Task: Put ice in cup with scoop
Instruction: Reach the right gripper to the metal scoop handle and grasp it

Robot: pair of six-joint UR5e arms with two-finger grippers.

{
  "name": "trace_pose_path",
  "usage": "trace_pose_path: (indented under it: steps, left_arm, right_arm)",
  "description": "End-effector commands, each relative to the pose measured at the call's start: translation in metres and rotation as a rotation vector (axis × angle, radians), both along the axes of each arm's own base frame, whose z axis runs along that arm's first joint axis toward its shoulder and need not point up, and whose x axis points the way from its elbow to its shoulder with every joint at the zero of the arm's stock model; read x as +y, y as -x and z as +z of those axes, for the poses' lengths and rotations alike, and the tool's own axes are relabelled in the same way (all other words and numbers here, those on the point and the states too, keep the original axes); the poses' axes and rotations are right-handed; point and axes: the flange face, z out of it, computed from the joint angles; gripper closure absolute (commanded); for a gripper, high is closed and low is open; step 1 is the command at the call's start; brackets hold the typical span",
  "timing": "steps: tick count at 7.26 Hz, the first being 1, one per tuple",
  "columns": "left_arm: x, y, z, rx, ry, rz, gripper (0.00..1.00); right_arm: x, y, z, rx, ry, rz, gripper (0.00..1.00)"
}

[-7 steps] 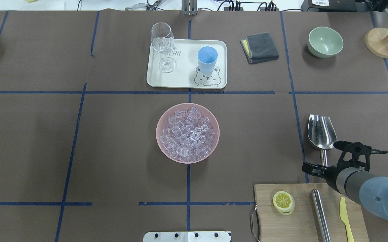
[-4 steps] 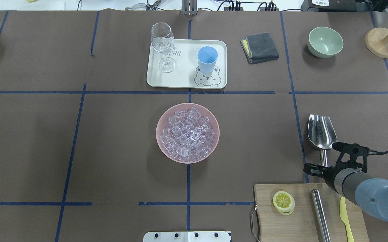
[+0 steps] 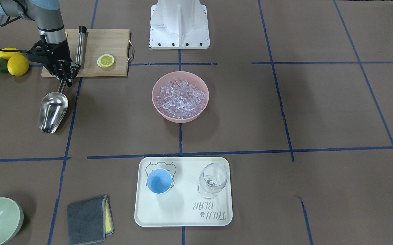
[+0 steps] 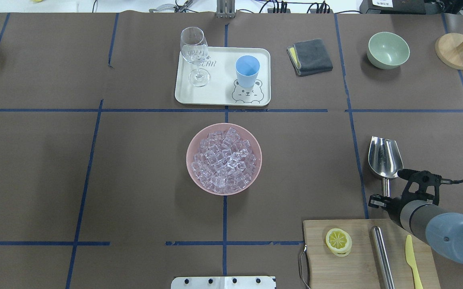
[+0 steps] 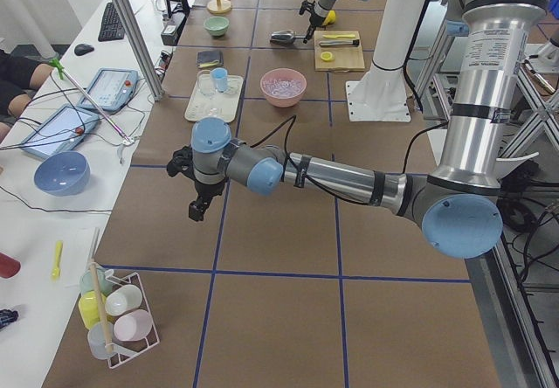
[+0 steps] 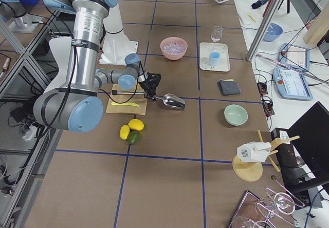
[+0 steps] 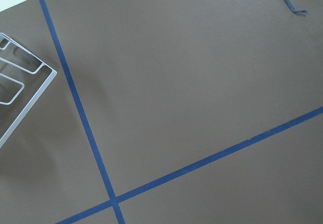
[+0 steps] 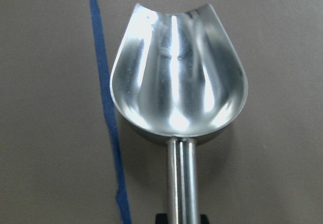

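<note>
Looking across the table, the right gripper (image 3: 65,79) sits low on the rod handle of the scoop (image 3: 52,110), which lies flat, trough up, ready to lift. Overhead, the ice (image 4: 224,162) fills a pink bowl (image 4: 187,158); the cup (image 4: 247,70) waits empty beyond it. From the left end, the left gripper (image 5: 199,203) hangs idle, open or closed I cannot tell. The right wrist view shows the jaws against the handle — apparently clamped.

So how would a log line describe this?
scoop: empty, on table; right gripper: around its handle; ice: in pink bowl; cup: empty
</note>
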Motion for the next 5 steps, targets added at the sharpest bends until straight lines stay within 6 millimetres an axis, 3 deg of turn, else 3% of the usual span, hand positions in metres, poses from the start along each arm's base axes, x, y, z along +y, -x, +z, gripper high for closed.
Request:
trace_pose_path:
  steps: [1,2,3,4,5]
  left_arm:
    - [-0.001,-0.004,-0.015,0.007,-0.037,0.005,0.0]
    - [0.003,-0.008,-0.028,0.014,-0.067,0.013,0.0]
    - [0.006,-0.009,-0.024,0.023,-0.058,0.021,0.0]
    - [0.006,-0.02,-0.035,0.045,-0.07,0.044,0.0]
    - [0.011,-0.054,-0.052,0.072,-0.043,0.055,0.0]
  right_arm:
    - [-0.003,-0.004,-0.007,-0.005,-0.023,0.008,1.0]
    - [-0.004,-0.008,-0.031,-0.035,-0.041,-0.011,1.0]
    - [-0.011,-0.016,-0.042,-0.031,-0.079,-0.04,1.0]
    - [-0.015,-0.014,-0.055,-0.018,-0.145,-0.117,1.0]
    - [-0.026,-0.012,-0.076,-0.026,-0.207,-0.207,1.0]
